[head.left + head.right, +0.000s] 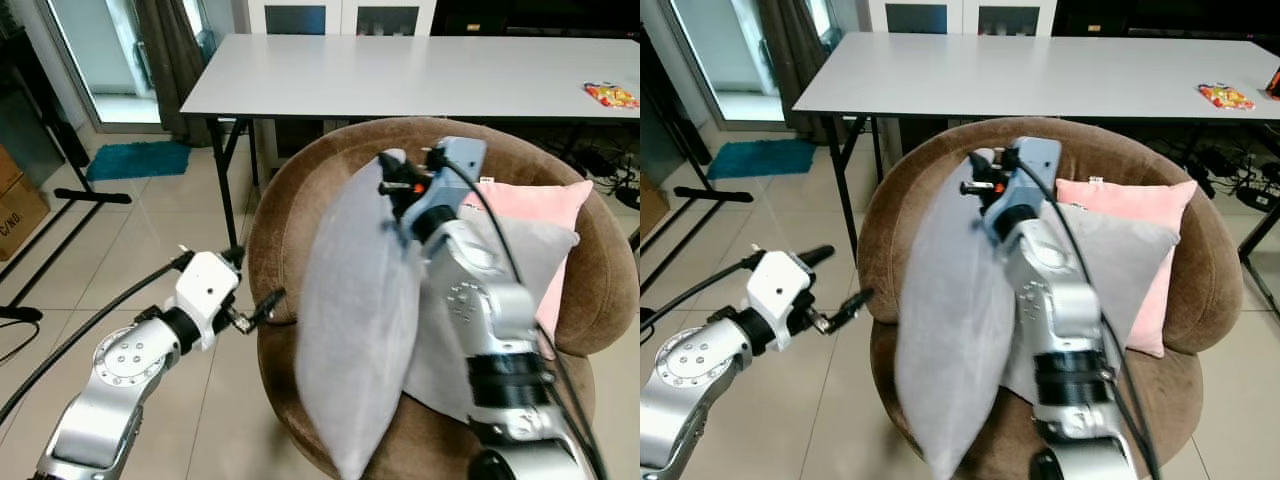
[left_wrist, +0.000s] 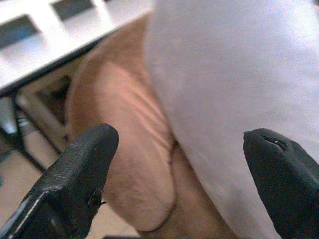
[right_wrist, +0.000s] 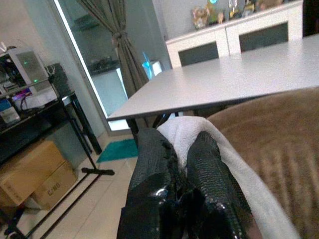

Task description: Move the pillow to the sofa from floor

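The right gripper (image 3: 182, 149) pinched the grey pillow's (image 1: 355, 310) corner above the brown sofa (image 1: 290, 200); the left gripper (image 2: 174, 174), at nine o'clock, hung released.

The pillow (image 1: 355, 320) is plain pale grey, standing against a brown plush sofa (image 1: 300, 190) that also carries a second grey cushion (image 1: 535, 250) and a pink one (image 1: 545, 205). Both arms are silver with black fingers on the left claw (image 2: 179, 164) and the right claw (image 3: 182, 164). The worktop (image 1: 400, 75) is light grey on black legs, with a bright multicoloured packet (image 1: 610, 95) on it, and a teal mat (image 1: 138, 160) lies on the beige tiled floor (image 1: 170, 215).
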You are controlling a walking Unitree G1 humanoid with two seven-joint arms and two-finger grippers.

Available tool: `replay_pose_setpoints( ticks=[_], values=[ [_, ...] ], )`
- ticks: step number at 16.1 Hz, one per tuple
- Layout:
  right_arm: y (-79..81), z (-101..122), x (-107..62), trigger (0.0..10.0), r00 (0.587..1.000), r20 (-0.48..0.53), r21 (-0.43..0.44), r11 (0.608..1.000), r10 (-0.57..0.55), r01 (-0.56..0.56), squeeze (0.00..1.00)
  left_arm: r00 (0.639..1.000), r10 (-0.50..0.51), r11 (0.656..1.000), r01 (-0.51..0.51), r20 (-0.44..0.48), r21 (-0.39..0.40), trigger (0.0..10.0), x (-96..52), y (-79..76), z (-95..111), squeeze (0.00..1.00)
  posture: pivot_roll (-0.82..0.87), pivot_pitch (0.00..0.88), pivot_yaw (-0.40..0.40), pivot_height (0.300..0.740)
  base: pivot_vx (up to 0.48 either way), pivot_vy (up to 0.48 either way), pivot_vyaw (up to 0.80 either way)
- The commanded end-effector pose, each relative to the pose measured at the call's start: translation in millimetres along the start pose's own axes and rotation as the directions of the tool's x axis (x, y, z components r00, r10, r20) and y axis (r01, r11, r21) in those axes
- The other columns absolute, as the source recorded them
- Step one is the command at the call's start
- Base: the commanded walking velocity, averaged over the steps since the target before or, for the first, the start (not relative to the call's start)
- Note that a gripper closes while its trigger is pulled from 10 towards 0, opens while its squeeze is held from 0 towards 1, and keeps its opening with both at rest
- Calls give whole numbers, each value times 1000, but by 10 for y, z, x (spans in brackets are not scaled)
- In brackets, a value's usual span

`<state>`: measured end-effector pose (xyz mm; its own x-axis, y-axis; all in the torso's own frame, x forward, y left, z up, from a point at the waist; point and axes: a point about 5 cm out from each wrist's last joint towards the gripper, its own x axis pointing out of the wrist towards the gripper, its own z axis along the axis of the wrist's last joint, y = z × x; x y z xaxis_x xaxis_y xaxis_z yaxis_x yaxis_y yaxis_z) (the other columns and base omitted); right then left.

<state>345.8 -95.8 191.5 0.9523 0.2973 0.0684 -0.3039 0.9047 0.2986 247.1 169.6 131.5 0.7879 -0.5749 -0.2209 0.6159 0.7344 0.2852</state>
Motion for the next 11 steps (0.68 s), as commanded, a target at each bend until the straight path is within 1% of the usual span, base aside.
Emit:
replay_pose_setpoints(
  ticks=[1,4,5,6,7,8,9,10,11],
  values=[
    [27,123,69,10000,997,69,0,1000,16,-16,0,1000,-29,1000,29,2,8,10000,-6,-15,36,0,-37,0,15,740,0,0,0],
    [16,81,208,10000,999,50,36,999,21,-23,0,999,-43,999,43,1,10,10000,-9,-15,39,0,-34,0,12,740,0,0,0],
    [-18,48,290,10000,999,28,49,999,18,-19,0,999,-49,999,49,-1,9,10000,-7,-13,40,0,-36,0,11,740,0,0,0],
    [-121,40,363,10000,1000,14,52,998,-26,25,0,999,-52,999,52,-1,11,10000,5,-8,45,0,-30,0,3,740,0,0,0],
    [-258,29,404,10000,996,-1,52,994,-94,94,0,999,-53,999,53,-1,12,10000,11,-4,48,0,-29,0,0,740,0,0,0],
    [-451,-38,401,10000,978,-45,-34,979,-203,202,286,999,-53,999,53,-1,11,10000,18,1,50,0,-29,0,-3,740,0,0,0],
    [-608,-91,365,10000,959,-65,-97,958,-276,269,1000,999,-54,999,54,0,10,10000,22,2,53,0,-29,0,-5,740,0,0,0],
    [-693,-119,334,10000,943,-72,-158,937,-325,311,1000,999,-54,999,54,1,9,10000,23,0,53,0,-28,0,-7,740,0,0,0],
    [-846,-173,263,10000,922,-85,-205,912,-378,355,1000,999,-54,999,54,1,7,10000,19,-7,48,0,-28,0,-7,740,0,0,0]
  ],
)
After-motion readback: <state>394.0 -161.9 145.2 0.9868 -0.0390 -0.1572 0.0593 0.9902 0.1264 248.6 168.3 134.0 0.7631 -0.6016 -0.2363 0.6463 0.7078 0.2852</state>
